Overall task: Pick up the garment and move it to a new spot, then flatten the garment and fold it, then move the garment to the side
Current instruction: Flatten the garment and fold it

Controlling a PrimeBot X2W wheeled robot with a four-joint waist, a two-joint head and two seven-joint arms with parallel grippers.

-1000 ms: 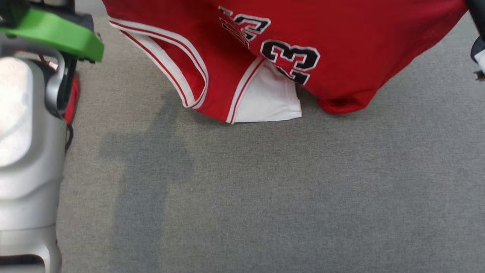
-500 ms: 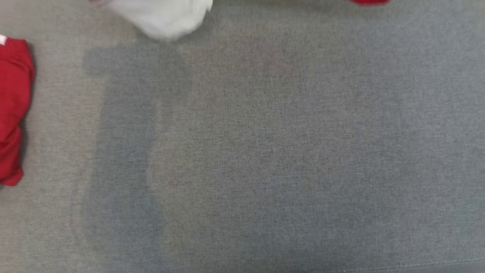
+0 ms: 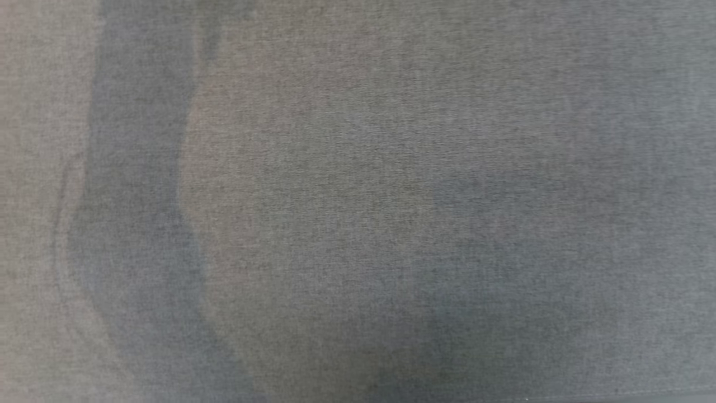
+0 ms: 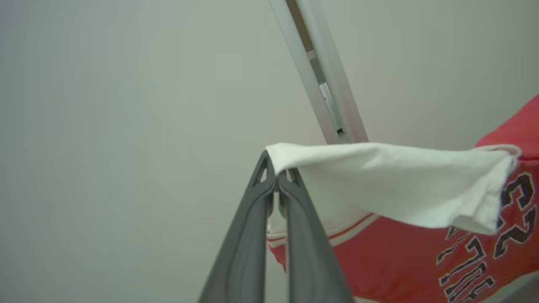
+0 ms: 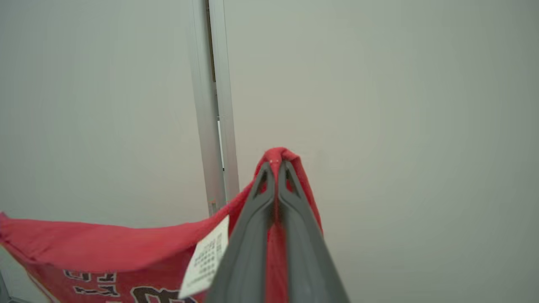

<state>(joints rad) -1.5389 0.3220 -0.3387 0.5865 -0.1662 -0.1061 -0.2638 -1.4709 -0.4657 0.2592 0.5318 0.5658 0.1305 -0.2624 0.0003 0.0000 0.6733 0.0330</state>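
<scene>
**Garment lifted in both grippers; laying out, folding and setting aside are left**

The left gripper, fingers pressed together, pinches a white panel of the garment. The garment's red, lettered body hangs toward 4 o'clock in the left wrist view. The right gripper, likewise closed, pinches a red edge, with cloth and a white label trailing to 8 o'clock. The pickup looks done, with the garment held aloft between the arms. Setting it down, flattening, folding and moving it aside remain, I judge. The head view gives a grey woven counter crossed by soft shadows. Behind the garment are a pale wall and a metal rail at 12 o'clock.
</scene>
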